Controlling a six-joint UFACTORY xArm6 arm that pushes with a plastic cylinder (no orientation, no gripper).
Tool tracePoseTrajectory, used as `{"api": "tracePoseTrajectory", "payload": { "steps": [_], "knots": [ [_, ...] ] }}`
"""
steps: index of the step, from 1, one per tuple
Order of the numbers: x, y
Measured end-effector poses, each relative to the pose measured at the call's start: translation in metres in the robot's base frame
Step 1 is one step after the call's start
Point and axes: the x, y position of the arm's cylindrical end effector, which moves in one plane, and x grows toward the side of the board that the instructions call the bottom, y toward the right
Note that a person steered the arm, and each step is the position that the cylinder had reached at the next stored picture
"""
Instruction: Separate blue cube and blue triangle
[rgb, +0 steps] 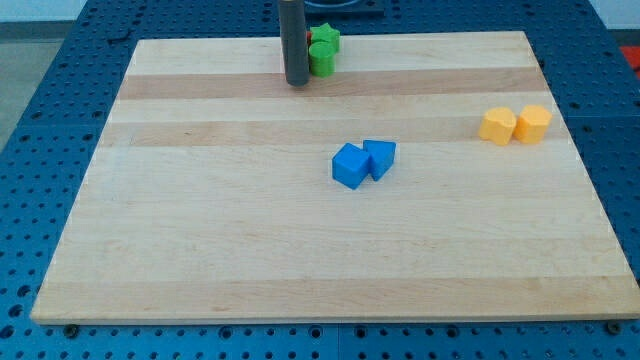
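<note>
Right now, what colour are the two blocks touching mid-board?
Both blue: the blue cube and blue triangle, clear in the camera view.

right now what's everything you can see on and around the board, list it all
blue cube: one, blue, near the board's middle, touching the blue triangle
blue triangle: one, blue, at the cube's right side in the view
yellow blocks: two, yellow, side by side near the view's right edge; shapes unclear
green blocks: two, green, at the view's top, partly hidden by the rod; shapes unclear
wooden board: one, light wood
blue perforated table: one, blue, under the board
my tip: one, dark rod, just left of the green blocks, far from the blue pair
</note>
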Motion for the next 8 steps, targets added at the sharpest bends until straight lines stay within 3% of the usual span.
{"api": "tracePoseTrajectory", "payload": {
  "steps": [2,8],
  "knots": [
    [0.028,0.022],
    [0.048,0.043]
  ]
}}
